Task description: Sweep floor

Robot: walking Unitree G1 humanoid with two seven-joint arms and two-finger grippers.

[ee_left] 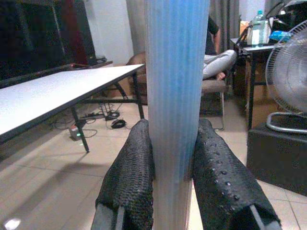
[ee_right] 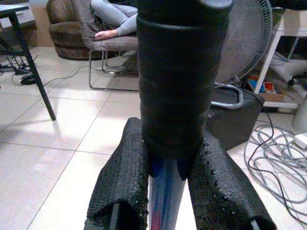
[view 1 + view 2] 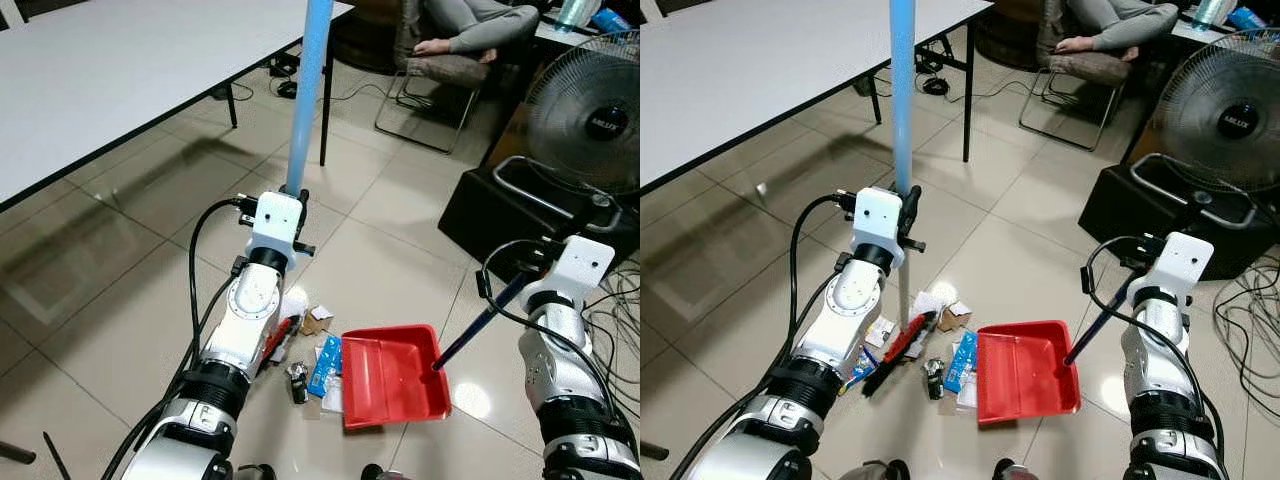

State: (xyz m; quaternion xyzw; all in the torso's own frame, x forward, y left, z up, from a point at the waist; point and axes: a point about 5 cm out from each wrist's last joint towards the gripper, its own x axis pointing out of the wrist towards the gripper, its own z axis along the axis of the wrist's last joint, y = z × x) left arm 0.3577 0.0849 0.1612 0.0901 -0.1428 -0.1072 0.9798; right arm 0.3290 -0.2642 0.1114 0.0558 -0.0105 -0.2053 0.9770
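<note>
Beside the red dustpan (image 3: 1025, 370) — litter (image 3: 962, 362) at its left mouth; left gripper (image 1: 175, 165) clamped on upright broom handle (image 3: 902, 90); right gripper (image 2: 172, 175) clamped on dustpan handle (image 3: 1095, 330).

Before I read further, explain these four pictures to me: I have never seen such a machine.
It is a walking robot with two silver arms. Two pictures come from cameras in its head, looking down; two come from its wrists. The left gripper has its black fingers shut on the blue broom handle; the right gripper is shut on the dustpan's dark handle. On the tiled floor the red dustpan sits beside small scraps of litter. A person sits behind.
</note>
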